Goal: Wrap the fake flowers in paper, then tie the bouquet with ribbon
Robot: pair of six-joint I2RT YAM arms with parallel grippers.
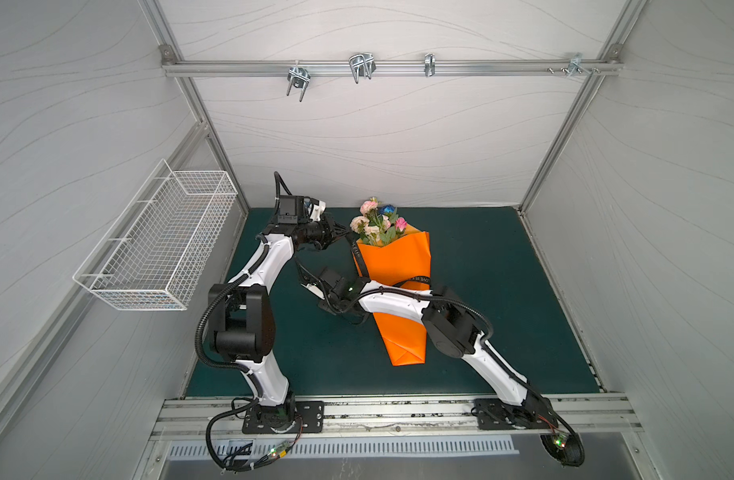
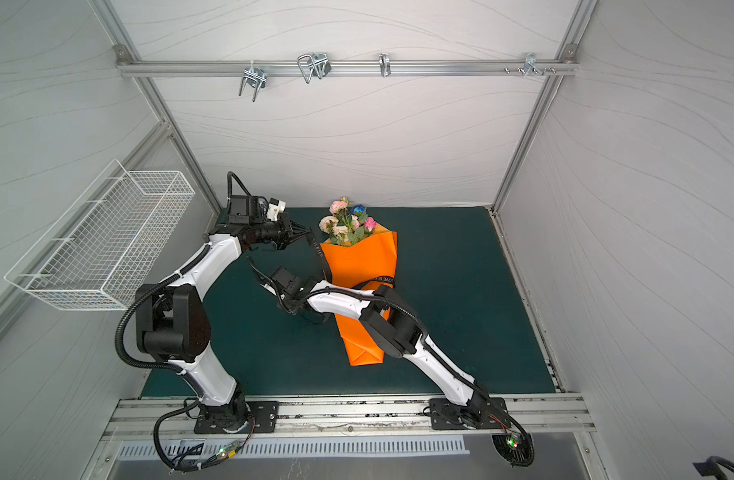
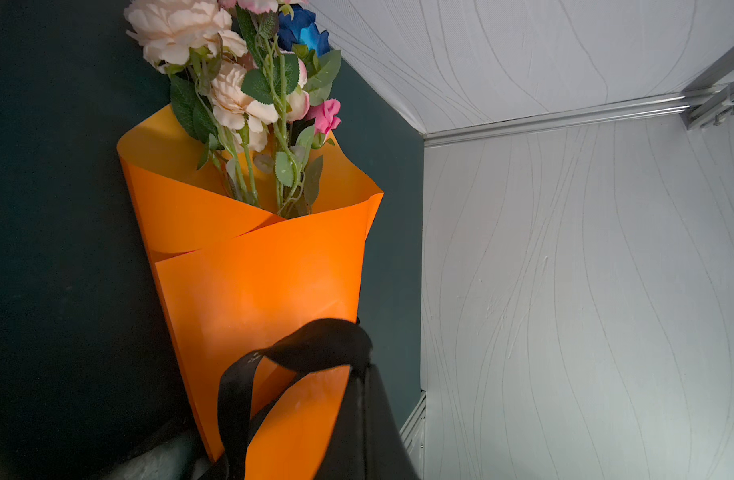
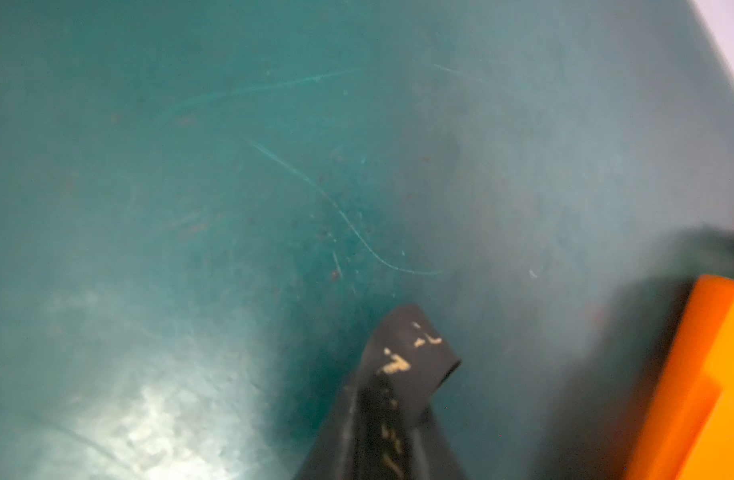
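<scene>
my left jaws are clamped and my right ones are closing on the ribbon round the orange paper: left gripper beside the bouquet, right gripper low over the mat.

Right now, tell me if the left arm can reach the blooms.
Probably: the left gripper sits beside the bouquet of fake flowers, nothing between, though it is shut on the black ribbon.
</scene>
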